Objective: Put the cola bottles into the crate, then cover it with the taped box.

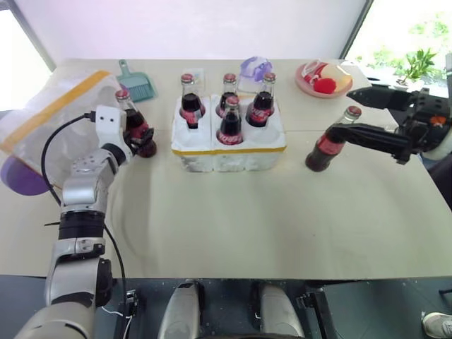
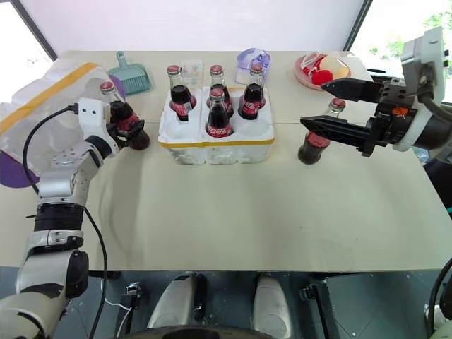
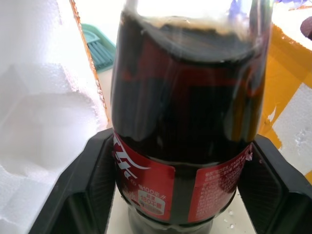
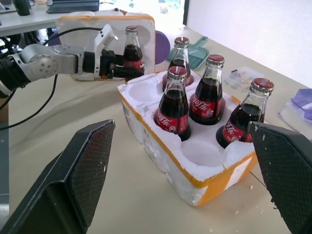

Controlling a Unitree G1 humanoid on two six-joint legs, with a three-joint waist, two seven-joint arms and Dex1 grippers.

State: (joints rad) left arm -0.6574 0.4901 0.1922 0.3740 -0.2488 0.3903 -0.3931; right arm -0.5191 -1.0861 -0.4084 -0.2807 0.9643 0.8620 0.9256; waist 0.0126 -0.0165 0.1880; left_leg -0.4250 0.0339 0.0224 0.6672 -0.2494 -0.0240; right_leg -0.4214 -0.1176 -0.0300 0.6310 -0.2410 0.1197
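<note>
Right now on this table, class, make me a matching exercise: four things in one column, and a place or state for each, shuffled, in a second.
1. left gripper
2. right gripper
3. crate
4. pink plate

a. far right of the table, near its back edge
b. holds four bottles
c. fingers on either side of a cola bottle
d. wide open, holding nothing

Pairs: 1-c, 2-d, 3-b, 4-a

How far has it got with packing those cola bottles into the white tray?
Four cola bottles already stand in the crate, leaving two wells empty. The left gripper is around a fifth bottle standing on the table beside the crate. The sixth bottle waits on the table to the right, with the right gripper open near it. The taped box lies at far left, not yet placed over the crate.
</note>
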